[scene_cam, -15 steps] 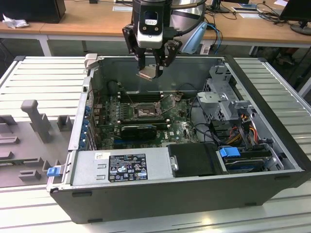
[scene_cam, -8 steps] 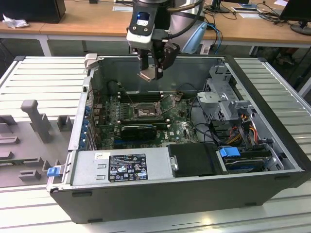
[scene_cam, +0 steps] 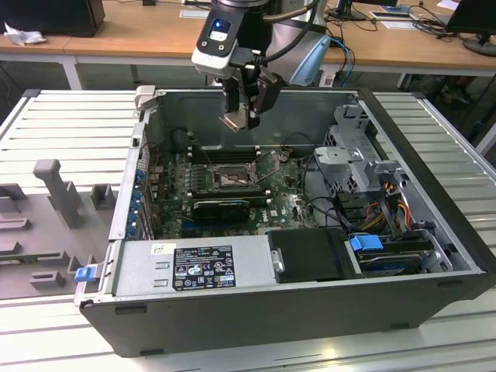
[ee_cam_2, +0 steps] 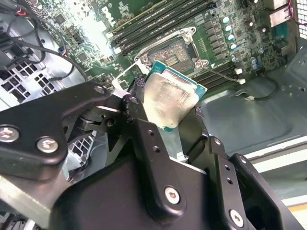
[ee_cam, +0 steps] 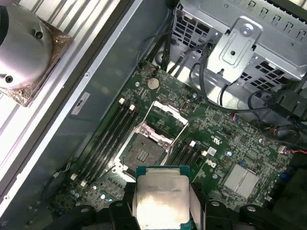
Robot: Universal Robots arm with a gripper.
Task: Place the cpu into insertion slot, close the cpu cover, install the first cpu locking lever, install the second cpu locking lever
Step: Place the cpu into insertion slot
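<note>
The end effector (scene_cam: 242, 118) grips the cpu (ee_cam: 160, 203) by its edges, held in the air above an open computer case (scene_cam: 310, 306). Below, on the motherboard (scene_cam: 283, 203), the insertion slot (ee_cam: 143, 152) lies bare, its cover (ee_cam: 170, 111) flipped up beside it.
</note>
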